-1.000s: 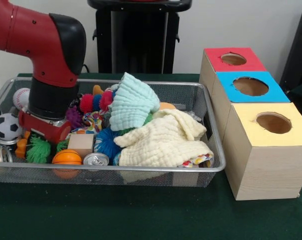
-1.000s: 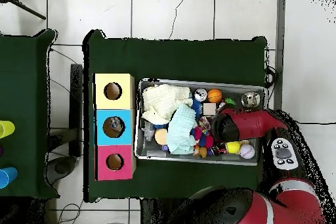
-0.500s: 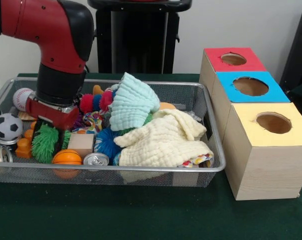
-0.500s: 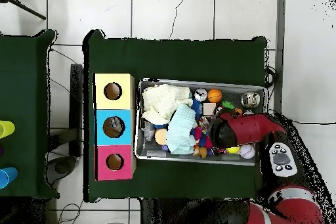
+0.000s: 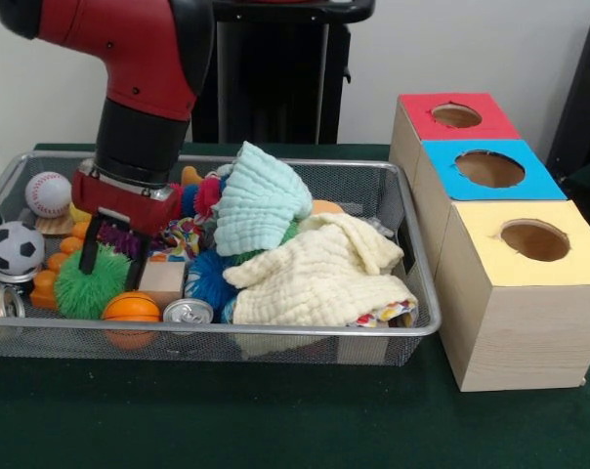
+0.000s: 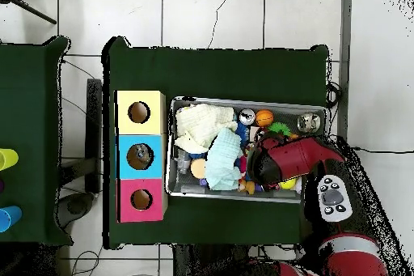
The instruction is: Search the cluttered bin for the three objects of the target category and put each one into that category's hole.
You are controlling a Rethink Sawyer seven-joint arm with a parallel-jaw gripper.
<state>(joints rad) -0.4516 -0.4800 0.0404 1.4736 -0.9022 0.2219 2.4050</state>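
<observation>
The silver wire-mesh bin (image 5: 227,332) is full of toys and cloths; it also shows in the overhead view (image 6: 315,109). No crushed clear bottle with a blue label shows in either view. My gripper (image 5: 112,256) hangs open in the bin's left part in the front view. Its black fingers (image 5: 88,239) straddle the top of a green spiky ball (image 5: 85,285) and hold nothing. In the overhead view the red arm (image 6: 295,155) covers the gripper.
A mint cloth (image 5: 261,200) and a pale yellow cloth (image 5: 324,274) cover the bin's middle and right. A silver can (image 5: 188,313), an orange ball (image 5: 131,308), a wooden block (image 5: 160,281) and a soccer ball (image 5: 15,249) lie nearby. Red (image 5: 456,117), blue (image 5: 488,168) and yellow (image 5: 534,239) boxes with holes stand to the right.
The arm has moved right and risen in the front view. The fingers, hidden among the toys before, now show open over the green spiky ball, which shows more fully.
</observation>
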